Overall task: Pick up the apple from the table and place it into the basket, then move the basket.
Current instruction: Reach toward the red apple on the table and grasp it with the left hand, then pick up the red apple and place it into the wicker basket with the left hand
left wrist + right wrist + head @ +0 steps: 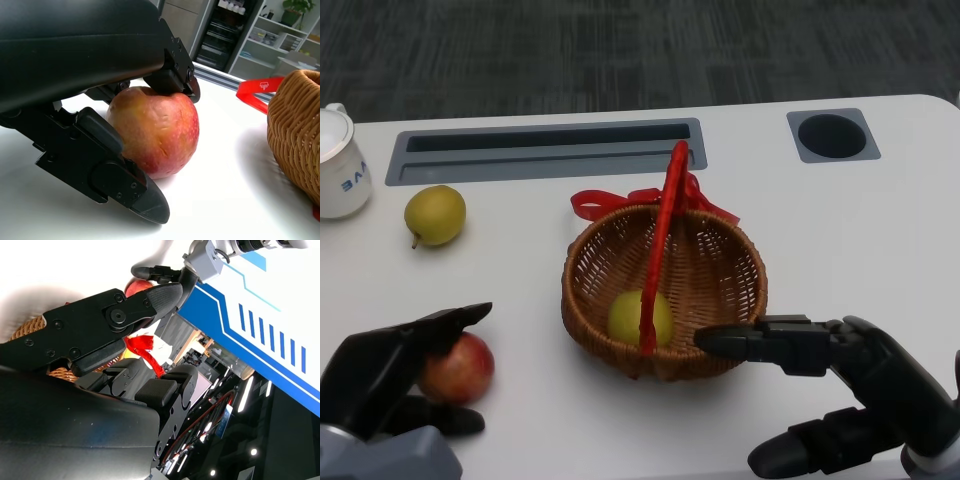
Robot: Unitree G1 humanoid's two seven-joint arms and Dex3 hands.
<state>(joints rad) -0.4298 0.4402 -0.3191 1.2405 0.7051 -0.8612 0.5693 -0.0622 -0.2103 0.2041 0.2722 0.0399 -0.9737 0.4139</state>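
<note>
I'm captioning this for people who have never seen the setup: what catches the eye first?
The wicker basket at the table's centre, with its red handle and a yellow-green fruit inside. Next, the red apple at front left, with the left hand closed around it. The right hand hovers open by the basket's near right rim.

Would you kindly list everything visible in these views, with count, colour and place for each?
Red apple: one, red with yellow patches, on the white table near the front left, gripped by the left hand.
Woven wicker basket: one, brown with a red handle and ribbon, table centre.
Round green-yellow fruit: one, inside the basket.
Yellow-green pear: one, table left, behind the apple.
White mug: one, white with blue lettering, far left edge.
White table: one, with a grey slot and a round grey hole at the back.
Left hand: black, closed around the apple.
Right hand: black, fingers apart, beside the basket's right front.
</note>
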